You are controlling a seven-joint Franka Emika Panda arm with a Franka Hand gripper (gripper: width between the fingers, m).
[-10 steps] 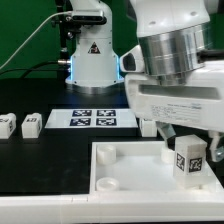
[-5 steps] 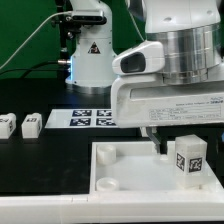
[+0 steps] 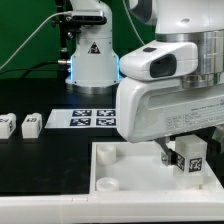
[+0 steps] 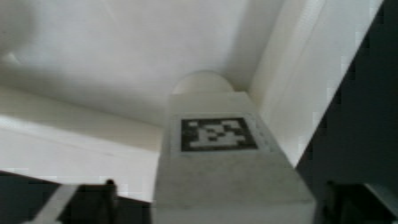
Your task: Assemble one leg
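Exterior view is showing the gripper (image 3: 178, 152) closing narrowly on the leg (image 3: 189, 158), holding it upright over the far right corner of the white tray piece (image 3: 120, 170), apparently seating it there.

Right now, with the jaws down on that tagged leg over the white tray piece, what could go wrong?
1. The leg stands on the tray piece at a corner in the wrist view; if it is not lined up with a corner hole, it may jam.
2. The gripper body hides the jaws in the exterior view, so the grip cannot be checked; the leg might slip or tilt.
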